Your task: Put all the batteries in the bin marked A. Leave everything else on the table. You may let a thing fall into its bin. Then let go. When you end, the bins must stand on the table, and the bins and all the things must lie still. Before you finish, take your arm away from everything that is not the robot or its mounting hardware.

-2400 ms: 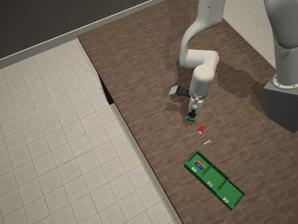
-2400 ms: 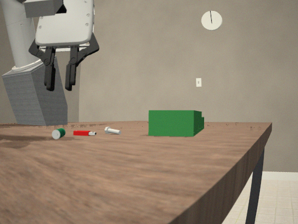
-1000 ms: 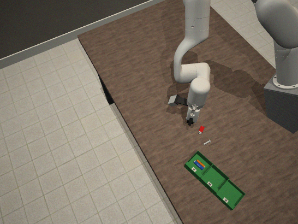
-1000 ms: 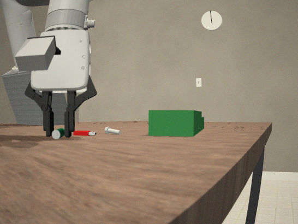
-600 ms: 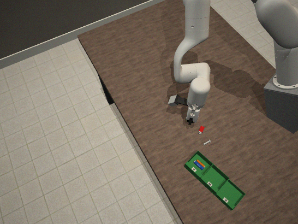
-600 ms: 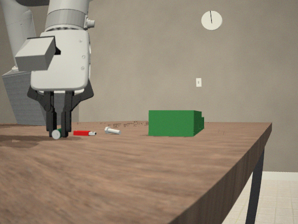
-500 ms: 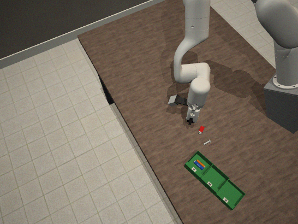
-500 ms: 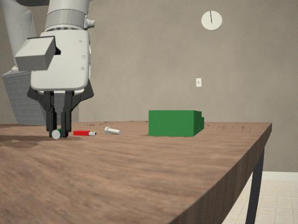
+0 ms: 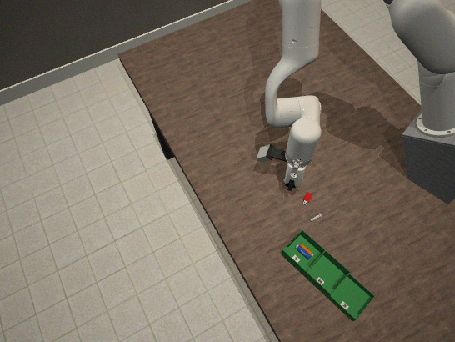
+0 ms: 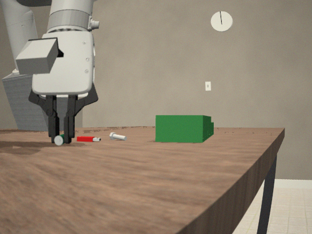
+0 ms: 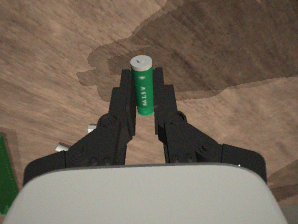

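A green battery (image 10: 59, 140) (image 11: 145, 95) lies on its side at table level, between the fingers of my gripper (image 9: 290, 186) (image 10: 61, 139) (image 11: 143, 83). The gripper is shut on it, with the pale end of the battery sticking out past the fingers. In the top view the gripper hides the battery. A blue battery (image 9: 303, 252) and an orange battery (image 9: 307, 248) lie side by side in the bin marked A (image 9: 301, 239), the end compartment nearest the gripper.
A red USB stick (image 9: 307, 196) (image 10: 85, 139) lies close beside the gripper. A pale bolt (image 9: 316, 217) (image 10: 118, 136) lies between it and the green bins (image 10: 179, 128) (image 11: 6, 180). The other two compartments are empty. Their walls stand up from the table.
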Robot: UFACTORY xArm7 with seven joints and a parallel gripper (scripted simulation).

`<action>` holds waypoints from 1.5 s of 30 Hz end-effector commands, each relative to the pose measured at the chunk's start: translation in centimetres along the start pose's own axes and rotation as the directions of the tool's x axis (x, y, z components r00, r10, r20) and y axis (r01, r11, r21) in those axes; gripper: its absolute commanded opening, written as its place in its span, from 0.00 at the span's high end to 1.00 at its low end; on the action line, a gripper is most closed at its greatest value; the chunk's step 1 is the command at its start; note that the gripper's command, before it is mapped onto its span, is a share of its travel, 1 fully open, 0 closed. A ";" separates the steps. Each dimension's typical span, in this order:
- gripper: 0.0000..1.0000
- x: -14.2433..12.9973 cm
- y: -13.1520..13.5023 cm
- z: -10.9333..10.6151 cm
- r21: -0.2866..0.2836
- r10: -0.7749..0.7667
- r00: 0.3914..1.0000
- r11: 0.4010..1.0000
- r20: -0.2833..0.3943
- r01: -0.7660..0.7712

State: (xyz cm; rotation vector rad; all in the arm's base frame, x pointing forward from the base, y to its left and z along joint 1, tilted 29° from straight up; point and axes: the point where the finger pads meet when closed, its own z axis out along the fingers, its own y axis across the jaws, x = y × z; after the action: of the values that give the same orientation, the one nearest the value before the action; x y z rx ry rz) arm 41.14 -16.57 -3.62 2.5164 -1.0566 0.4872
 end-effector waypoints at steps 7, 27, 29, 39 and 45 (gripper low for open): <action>1.00 0.1 -0.1 -0.1 0.002 -0.001 1.000 1.000 -0.002 0.001; 1.00 0.1 -0.1 -6.1 0.002 -0.001 1.000 1.000 -0.002 0.001; 1.00 0.1 -0.1 -6.1 0.002 -0.001 1.000 1.000 -0.002 0.001; 1.00 0.1 -0.1 -6.1 0.002 -0.001 1.000 1.000 -0.002 0.001; 1.00 0.1 -0.1 -6.7 0.002 -0.001 1.000 1.000 -0.002 0.001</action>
State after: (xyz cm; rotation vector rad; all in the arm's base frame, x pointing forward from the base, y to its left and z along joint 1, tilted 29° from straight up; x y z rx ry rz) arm 40.05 -13.81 1.65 2.5162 -1.0574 0.4853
